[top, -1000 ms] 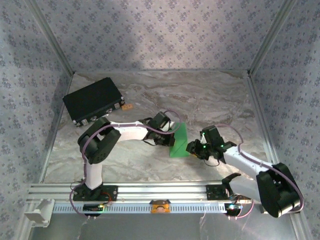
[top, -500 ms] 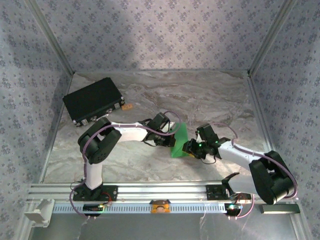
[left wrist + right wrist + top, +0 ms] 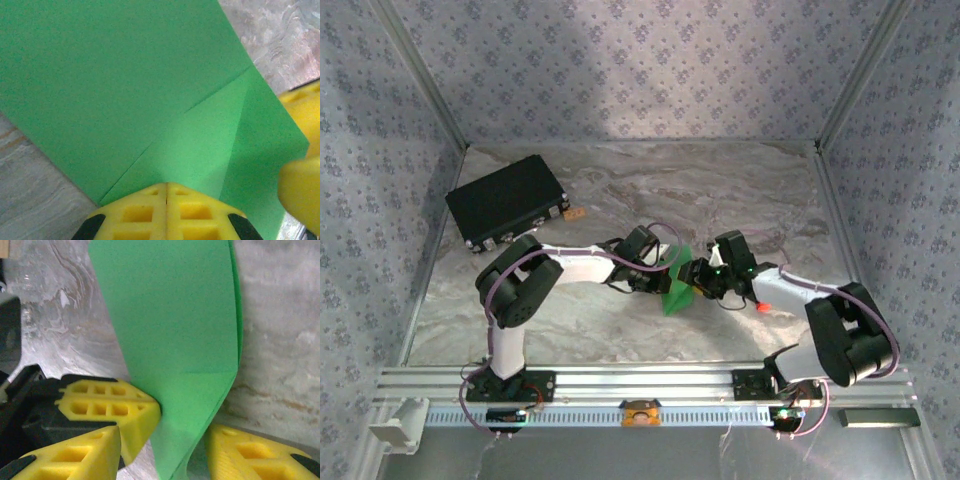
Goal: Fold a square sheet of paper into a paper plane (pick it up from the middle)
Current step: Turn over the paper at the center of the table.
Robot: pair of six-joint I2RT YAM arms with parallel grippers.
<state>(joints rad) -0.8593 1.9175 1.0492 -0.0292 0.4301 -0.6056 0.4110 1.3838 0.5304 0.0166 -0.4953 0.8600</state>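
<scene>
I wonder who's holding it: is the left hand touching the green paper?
Touching. Left wrist view: the left hand, shut, presses on the paper.

Left arm [image 3: 575, 262] and right arm [image 3: 785, 291]: white links, black joint housings, purple cables looped alongside; yellow honeycomb-moulded fingers [image 3: 135, 214]; black bases [image 3: 510, 385] at 6 o'clock.

Marbled table [image 3: 720, 190]: black case [image 3: 507, 200], seemingly red block [image 3: 763, 306].
</scene>
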